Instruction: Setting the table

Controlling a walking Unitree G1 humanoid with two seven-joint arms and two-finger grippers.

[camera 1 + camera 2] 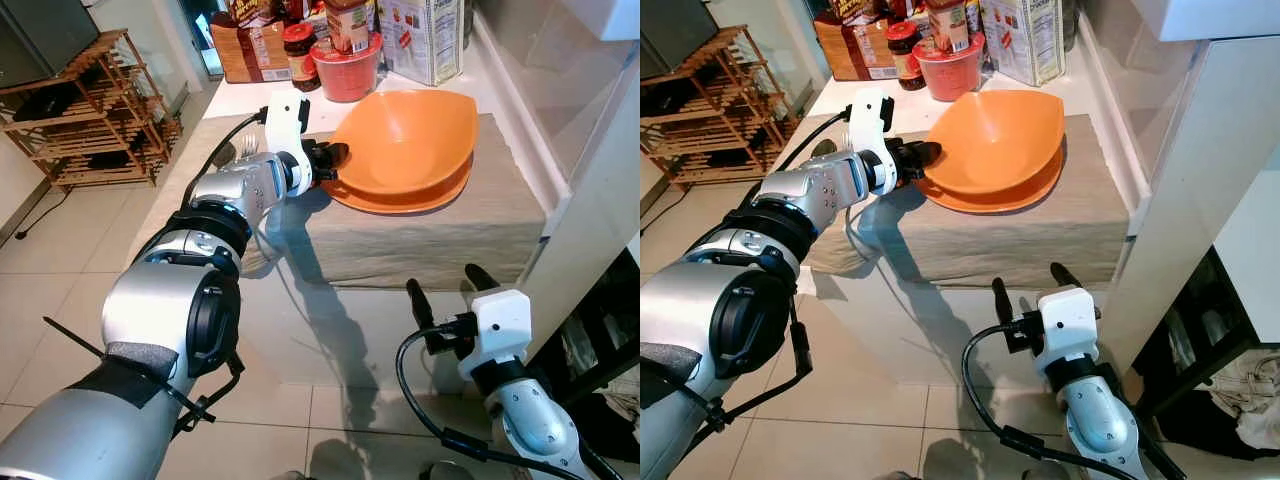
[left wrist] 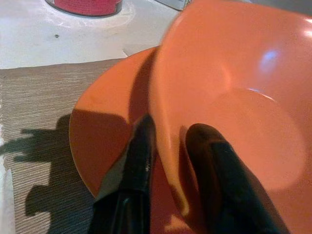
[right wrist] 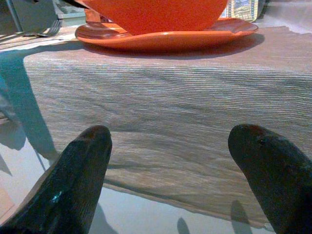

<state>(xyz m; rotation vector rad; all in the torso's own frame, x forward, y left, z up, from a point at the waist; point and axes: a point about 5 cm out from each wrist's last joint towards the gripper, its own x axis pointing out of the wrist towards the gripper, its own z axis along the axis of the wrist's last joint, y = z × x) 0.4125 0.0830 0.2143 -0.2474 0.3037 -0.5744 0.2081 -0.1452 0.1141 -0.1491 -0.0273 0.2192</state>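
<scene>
My left pincer point(image 1: 333, 160) pinches the orange bowl's point(image 1: 412, 135) rim; bowl sits on the orange plate point(image 1: 400, 195) on the placemat point(image 1: 430, 240), tabletop point(image 1: 240, 100). Right pincer point(image 1: 445, 287) spread wide, empty, below the edge.

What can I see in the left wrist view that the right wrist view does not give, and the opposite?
Left wrist view, not the right: the left claw gripping the rim of the orange bowl, one finger inside, one outside; a red tub beyond. Right wrist view, not the left: the right claw, open, facing the hanging front of the beige placemat; a fork. Both: the bowl on the orange plate, on the placemat.
</scene>
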